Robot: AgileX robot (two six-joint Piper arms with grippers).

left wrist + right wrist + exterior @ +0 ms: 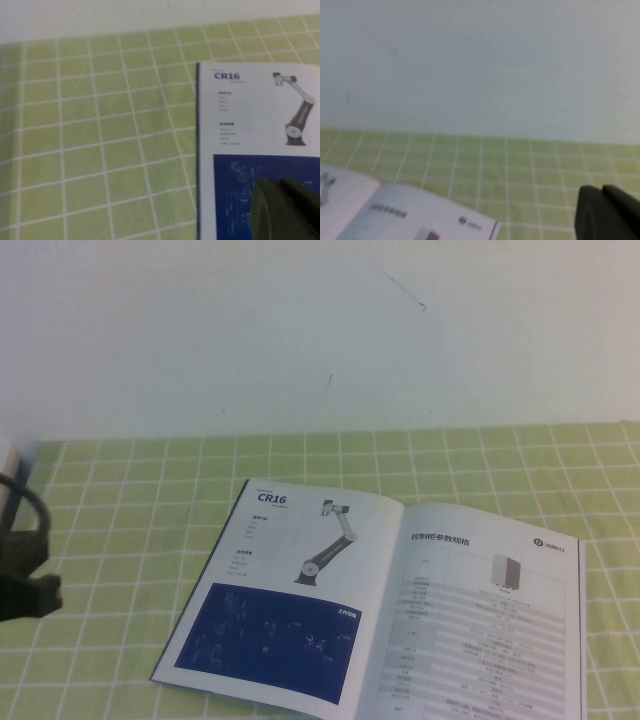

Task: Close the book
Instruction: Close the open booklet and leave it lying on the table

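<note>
Book [380, 610] is lying open and flat on the green checked tablecloth [130, 490], sitting near-centre to right in the high view, with its near edge running out of frame. The left page [290, 580] is facing up and showing a "CR16" heading, a picture of a robot arm and a dark blue panel [275, 635] across its lower half. The right page [490, 630] is showing a small device photo over a table of text, too fine to read. The spine fold is running between the two pages, and both are lying about level. Left gripper [30, 585] is hanging at the far left edge of the high view, over the cloth and well apart from the book's left edge, with a dark cable [25, 502] looping above it. In the left wrist view it [282, 197] is showing as a dark blur overlapping the blue panel, and I can't tell whether it's spread or closed. The right gripper [605, 200] isn't showing in the high view at all. In the right wrist view it's a dark shape over the cloth, clear of the book's far right corner [485, 227]. Same story on grip state, can't tell. A plain pale wall [320, 330] is running behind the table. Neither gripper is touching the book as far as the high view shows.
</note>
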